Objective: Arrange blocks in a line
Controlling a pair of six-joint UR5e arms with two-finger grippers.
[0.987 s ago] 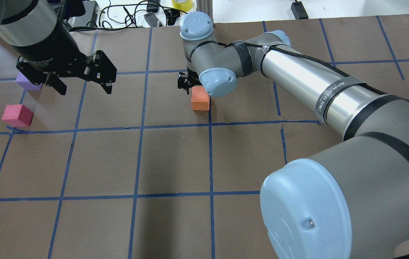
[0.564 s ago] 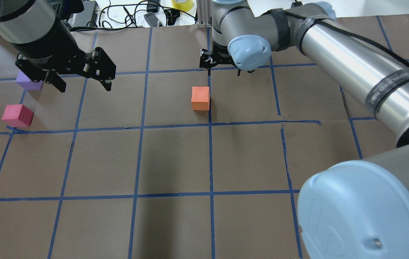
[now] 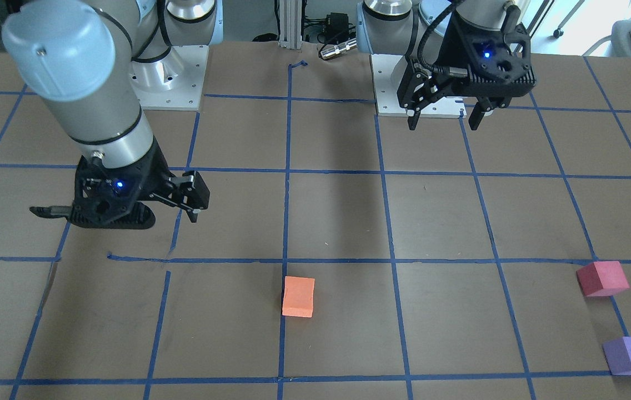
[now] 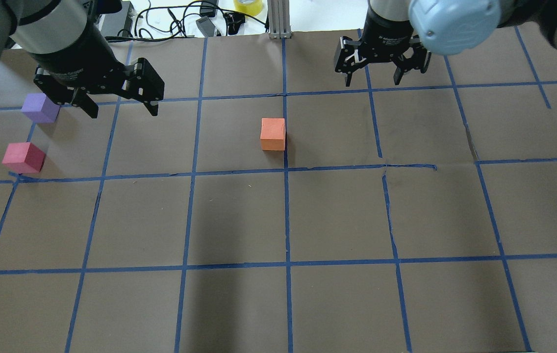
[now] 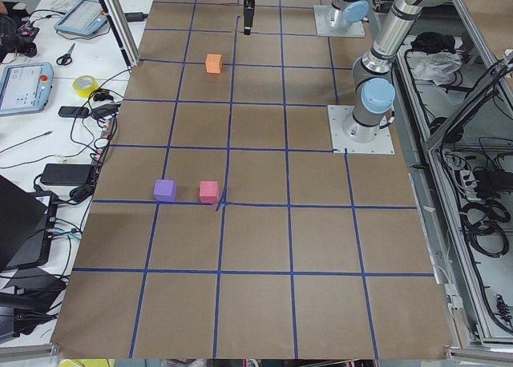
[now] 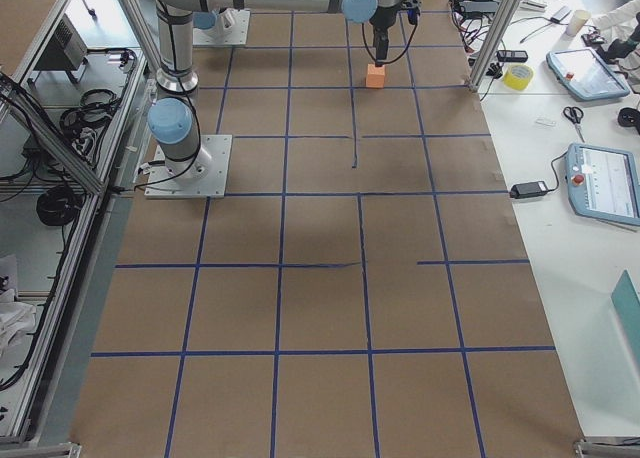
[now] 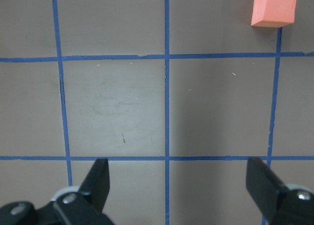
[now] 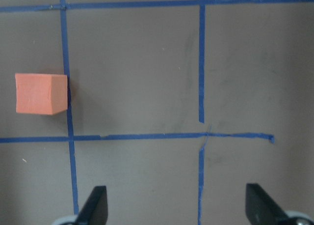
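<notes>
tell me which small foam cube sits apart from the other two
The orange foam cube, alone beside a blue tape line; the reddish-pink foam cube and the purple foam cube sit close together.

The brown bench [image 4: 337, 220], marked into squares by blue tape [image 4: 287, 220], carries an orange block [image 4: 273, 133] against a tape line mid-bench, and a pink block [image 4: 23, 157] and purple block [image 4: 40, 108] close together, well apart from it.

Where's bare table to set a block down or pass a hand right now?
Bare: the whole near half of the table, and the stretch between the orange block and the pink block. Crowded: far left, where the purple block and pink block sit close; the open left gripper is high above the table, well away from them. The open right gripper hangs high over the middle of the table.
</notes>
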